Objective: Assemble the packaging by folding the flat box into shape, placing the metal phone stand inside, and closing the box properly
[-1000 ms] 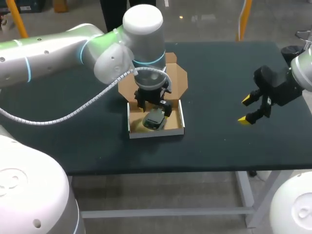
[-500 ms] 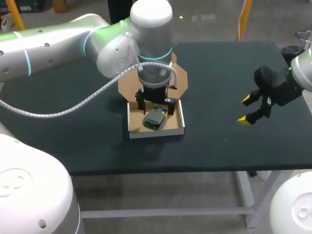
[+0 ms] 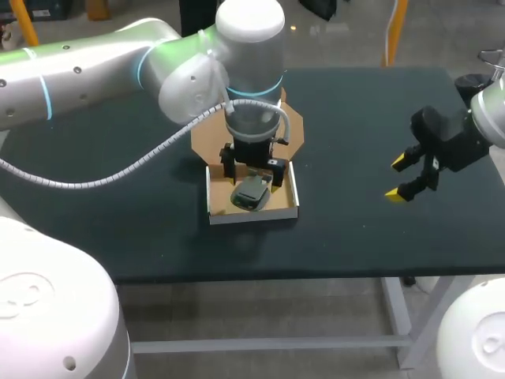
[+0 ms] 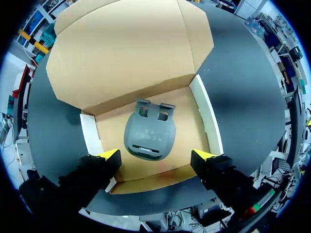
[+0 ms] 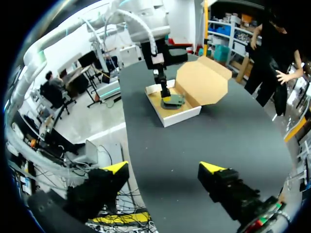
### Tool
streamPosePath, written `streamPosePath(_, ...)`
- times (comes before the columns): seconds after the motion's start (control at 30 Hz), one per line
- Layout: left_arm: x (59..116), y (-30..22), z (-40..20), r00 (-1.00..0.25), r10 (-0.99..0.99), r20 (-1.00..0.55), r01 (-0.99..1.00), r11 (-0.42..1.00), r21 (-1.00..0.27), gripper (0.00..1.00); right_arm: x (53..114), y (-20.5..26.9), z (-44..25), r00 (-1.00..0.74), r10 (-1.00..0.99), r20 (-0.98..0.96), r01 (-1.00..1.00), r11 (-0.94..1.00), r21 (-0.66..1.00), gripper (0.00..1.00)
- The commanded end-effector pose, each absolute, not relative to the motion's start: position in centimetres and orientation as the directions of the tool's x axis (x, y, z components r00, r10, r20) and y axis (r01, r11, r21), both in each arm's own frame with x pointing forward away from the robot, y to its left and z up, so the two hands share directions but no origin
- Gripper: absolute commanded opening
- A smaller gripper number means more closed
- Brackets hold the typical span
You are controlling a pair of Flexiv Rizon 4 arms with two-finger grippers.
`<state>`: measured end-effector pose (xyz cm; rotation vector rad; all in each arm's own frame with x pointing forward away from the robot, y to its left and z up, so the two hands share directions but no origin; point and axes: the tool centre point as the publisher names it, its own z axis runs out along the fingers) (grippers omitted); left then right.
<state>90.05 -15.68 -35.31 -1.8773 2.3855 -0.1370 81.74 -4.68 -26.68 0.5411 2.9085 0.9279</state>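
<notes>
Dark table (image 3: 355,229) — phone stand (image 4: 149,133) in box (image 4: 206,114), just ahead of released left end effector (image 4: 156,156).

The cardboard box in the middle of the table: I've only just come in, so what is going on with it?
The left gripper hangs open above the box, whose walls are folded up. The grey phone stand lies flat inside it, not gripped. The lid is open, spread out behind. The right gripper is open and empty, off to the side above the table.
</notes>
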Motion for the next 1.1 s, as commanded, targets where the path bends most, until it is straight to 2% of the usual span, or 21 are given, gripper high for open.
streamPosePath(0.03,90.4,-15.5,-35.3,-0.205,-0.979,-0.013,-0.972,0.205,-0.116,1.00,81.8,-4.7,-26.6,-0.939,0.338,0.068,0.315,0.759,0.570,1.00)
streamPosePath(0.17,90.8,-15.1,-35.4,-0.148,-0.989,0.024,-0.983,0.145,-0.111,1.00,81.8,-4.7,-26.6,-0.939,0.338,0.068,0.315,0.759,0.570,1.00)
streamPosePath(0.67,90.0,-15.8,-37.3,-0.083,-0.996,0.038,-0.992,0.079,-0.101,1.00,81.8,-4.7,-26.6,-0.939,0.338,0.068,0.315,0.759,0.570,1.00)
streamPosePath(1.1,88.4,-16.0,-38.3,-0.032,-0.999,0.027,-0.999,0.031,-0.042,1.00,81.8,-4.7,-26.6,-0.939,0.338,0.068,0.315,0.759,0.570,1.00)
